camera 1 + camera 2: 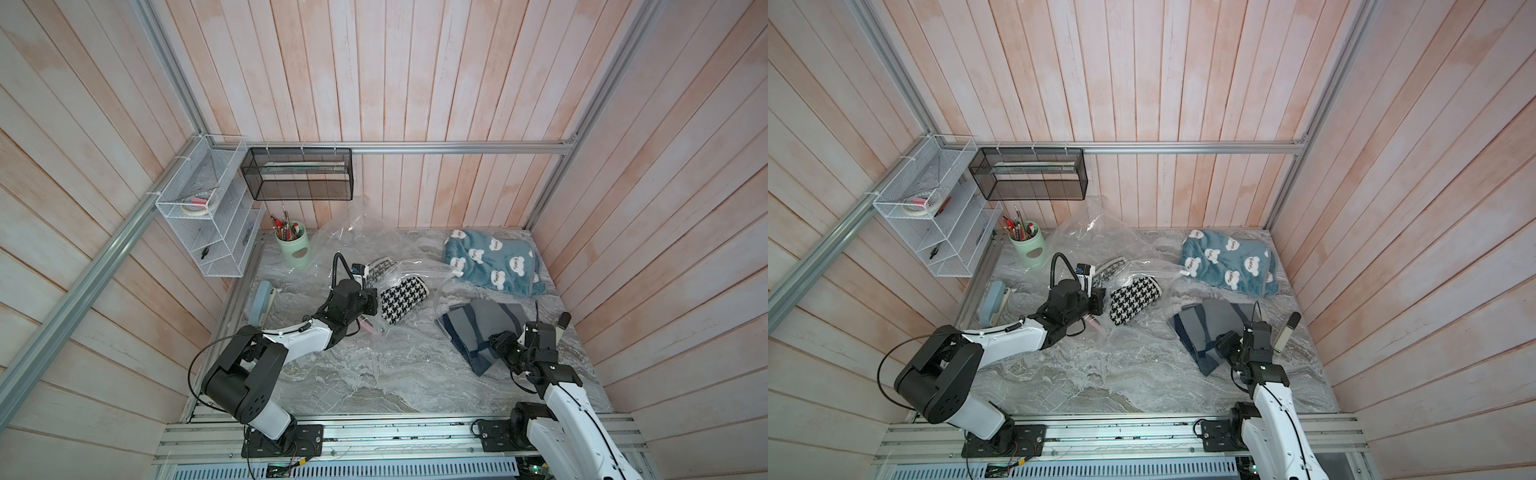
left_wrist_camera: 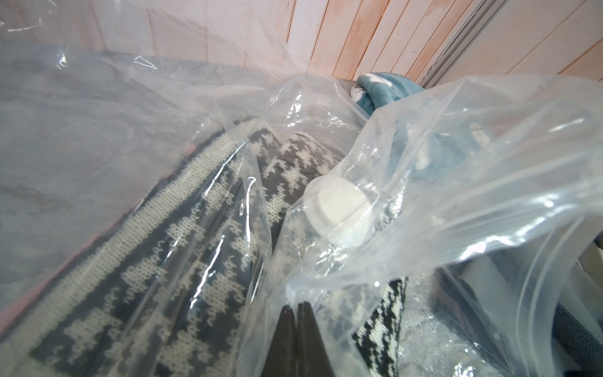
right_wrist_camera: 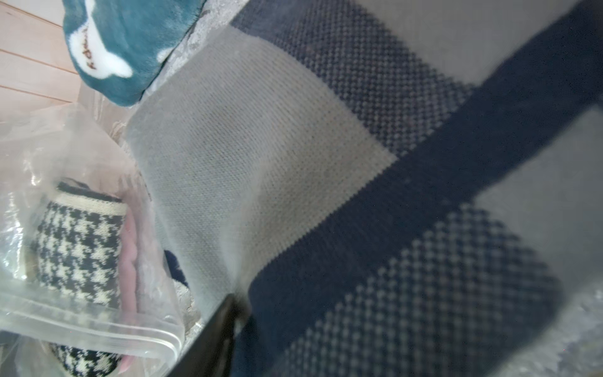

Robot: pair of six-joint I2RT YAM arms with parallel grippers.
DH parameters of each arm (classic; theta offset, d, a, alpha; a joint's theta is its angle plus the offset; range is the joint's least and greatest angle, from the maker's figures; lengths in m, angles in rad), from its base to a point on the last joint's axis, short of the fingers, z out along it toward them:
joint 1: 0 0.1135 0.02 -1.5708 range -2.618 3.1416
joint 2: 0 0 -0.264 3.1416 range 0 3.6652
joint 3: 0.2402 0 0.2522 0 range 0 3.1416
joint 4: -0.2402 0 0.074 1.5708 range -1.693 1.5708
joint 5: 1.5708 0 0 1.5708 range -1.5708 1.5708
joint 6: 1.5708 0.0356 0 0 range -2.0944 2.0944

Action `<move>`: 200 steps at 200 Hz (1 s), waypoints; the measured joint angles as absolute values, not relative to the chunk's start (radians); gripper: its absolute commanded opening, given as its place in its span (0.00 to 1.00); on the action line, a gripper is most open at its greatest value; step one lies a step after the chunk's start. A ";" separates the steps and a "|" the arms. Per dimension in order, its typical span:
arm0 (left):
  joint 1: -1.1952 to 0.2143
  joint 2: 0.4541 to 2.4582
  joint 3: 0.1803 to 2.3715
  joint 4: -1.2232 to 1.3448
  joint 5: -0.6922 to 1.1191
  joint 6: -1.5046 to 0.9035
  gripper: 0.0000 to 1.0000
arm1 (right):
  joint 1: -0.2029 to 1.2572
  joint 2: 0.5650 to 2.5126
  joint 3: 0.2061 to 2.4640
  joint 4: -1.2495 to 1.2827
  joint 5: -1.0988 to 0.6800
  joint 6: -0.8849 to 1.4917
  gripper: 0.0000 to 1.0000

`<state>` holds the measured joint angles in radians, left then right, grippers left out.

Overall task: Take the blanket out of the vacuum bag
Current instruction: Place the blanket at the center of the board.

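The vacuum bag (image 1: 361, 245) (image 1: 1092, 232) lies crumpled across the table's middle, clear and crinkly, with a white slider clip (image 1: 457, 273). Inside it is a black-and-white houndstooth blanket (image 1: 401, 301) (image 2: 195, 261) (image 3: 78, 248) beside something pink. My left gripper (image 2: 297, 305) is shut on a fold of the bag's film, close to the round white valve (image 2: 336, 205). A grey-and-navy checked blanket (image 1: 486, 320) (image 3: 261, 163) lies on the table by the bag's zip edge. My right gripper (image 1: 496, 343) is over its near end, jaws apart; only one finger (image 3: 215, 333) shows.
A teal blanket with white bears (image 1: 494, 262) is folded at the back right. A green pen cup (image 1: 293, 245) and a blue-grey stapler-like thing (image 1: 262, 303) stand at the left. A white wire rack (image 1: 208, 224) and a black mesh basket (image 1: 299, 174) hang on the walls.
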<state>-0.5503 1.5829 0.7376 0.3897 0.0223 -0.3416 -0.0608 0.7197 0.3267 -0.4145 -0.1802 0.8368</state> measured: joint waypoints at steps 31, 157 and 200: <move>-0.550 1.583 0.738 0.390 0.022 -0.342 0.00 | -0.061 0.690 0.418 -0.543 -0.112 0.809 0.98; -0.413 1.697 0.952 0.205 0.018 -0.353 0.00 | 0.535 1.176 0.847 -0.516 0.221 0.492 0.88; -0.372 1.703 0.982 0.138 -0.019 -0.365 0.00 | 0.595 1.314 0.867 -0.542 0.327 0.424 0.87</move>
<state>-0.3717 1.7031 0.9817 0.1375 -0.0193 -0.3653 0.5949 1.3140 0.8673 -0.5419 0.3267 0.4236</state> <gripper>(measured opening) 0.044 0.871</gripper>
